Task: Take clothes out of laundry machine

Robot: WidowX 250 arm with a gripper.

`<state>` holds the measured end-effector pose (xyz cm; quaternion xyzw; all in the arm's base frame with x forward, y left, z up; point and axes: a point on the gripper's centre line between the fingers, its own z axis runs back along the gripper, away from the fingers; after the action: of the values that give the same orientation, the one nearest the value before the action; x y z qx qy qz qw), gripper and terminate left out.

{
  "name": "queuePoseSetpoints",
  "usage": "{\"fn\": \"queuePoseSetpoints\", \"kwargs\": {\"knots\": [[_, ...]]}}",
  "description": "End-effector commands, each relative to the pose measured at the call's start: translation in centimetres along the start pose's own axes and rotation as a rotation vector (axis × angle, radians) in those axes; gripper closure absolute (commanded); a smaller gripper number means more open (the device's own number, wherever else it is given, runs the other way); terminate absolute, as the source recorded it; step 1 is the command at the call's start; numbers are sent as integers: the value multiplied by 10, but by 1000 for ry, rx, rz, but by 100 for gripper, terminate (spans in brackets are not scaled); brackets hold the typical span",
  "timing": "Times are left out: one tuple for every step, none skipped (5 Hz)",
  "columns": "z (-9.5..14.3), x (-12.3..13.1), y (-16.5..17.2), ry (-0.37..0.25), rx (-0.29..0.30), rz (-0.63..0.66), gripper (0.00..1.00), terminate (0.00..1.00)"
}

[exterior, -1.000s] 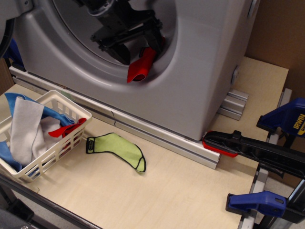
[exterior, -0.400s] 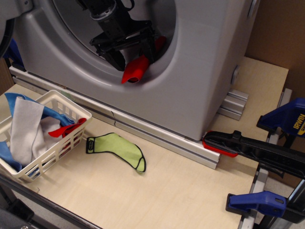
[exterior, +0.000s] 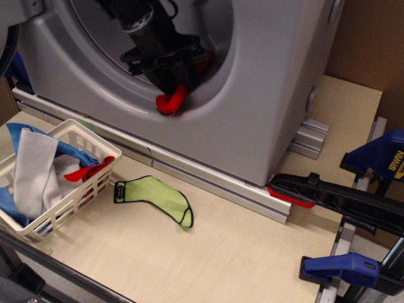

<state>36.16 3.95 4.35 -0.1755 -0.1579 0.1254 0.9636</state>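
Observation:
The grey laundry machine fills the upper part of the view, with its round drum opening facing me. My black gripper reaches into the lower part of the opening and is shut on the red clothes. The red piece hangs from the fingers just above the lower rim of the opening. More red fabric shows behind the gripper inside the drum.
A white lattice basket at the front left holds white, blue and red cloths. A lime-green sock with black trim lies on the wooden table. Blue and black clamps stand at the right edge. An aluminium rail runs along the machine's base.
The gripper has moved slightly down inside the opening with the red piece. The red piece now hangs shorter and more bunched, closer to the rim.

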Motion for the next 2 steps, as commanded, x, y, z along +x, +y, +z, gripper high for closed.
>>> {"fn": "queuePoseSetpoints", "kwargs": {"knots": [[30,7,-7,-28,58,-78,100,0],[52,2,1,-48,111,-50,100,0]]}}
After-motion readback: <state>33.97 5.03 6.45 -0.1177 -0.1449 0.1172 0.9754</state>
